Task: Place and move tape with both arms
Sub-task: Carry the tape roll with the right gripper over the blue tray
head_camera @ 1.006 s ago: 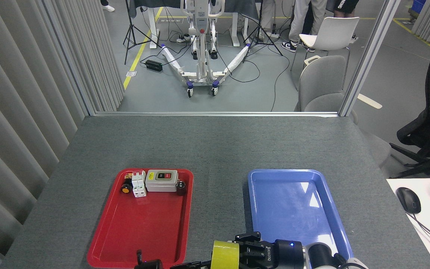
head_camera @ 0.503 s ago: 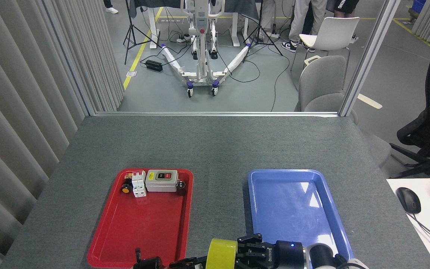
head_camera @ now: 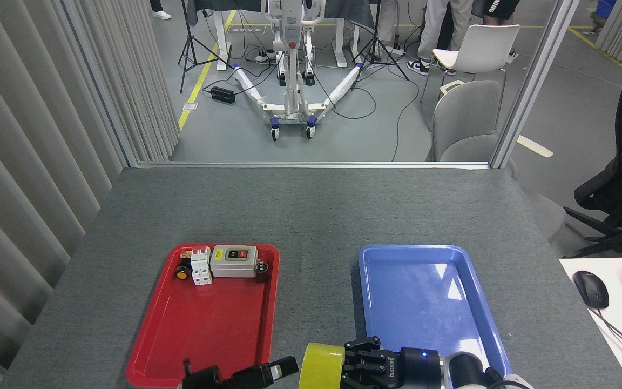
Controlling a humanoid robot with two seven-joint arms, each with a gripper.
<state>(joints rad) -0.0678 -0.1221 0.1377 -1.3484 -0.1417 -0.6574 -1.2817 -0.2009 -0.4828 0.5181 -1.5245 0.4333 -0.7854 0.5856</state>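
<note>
1. Now the left gripper has drawn back a little from the tape. Its fingers look spread apart, just beside the roll.
2. Right gripper holds the tape tight, low between the red tray and the blue tray.
3. I think this is no hand-over to the left gripper. The right fingers should keep the roll and take it to the blue tray.
4. Both trays sit on a gray table.
5. Far back are chairs, cables and a white stand.
</note>
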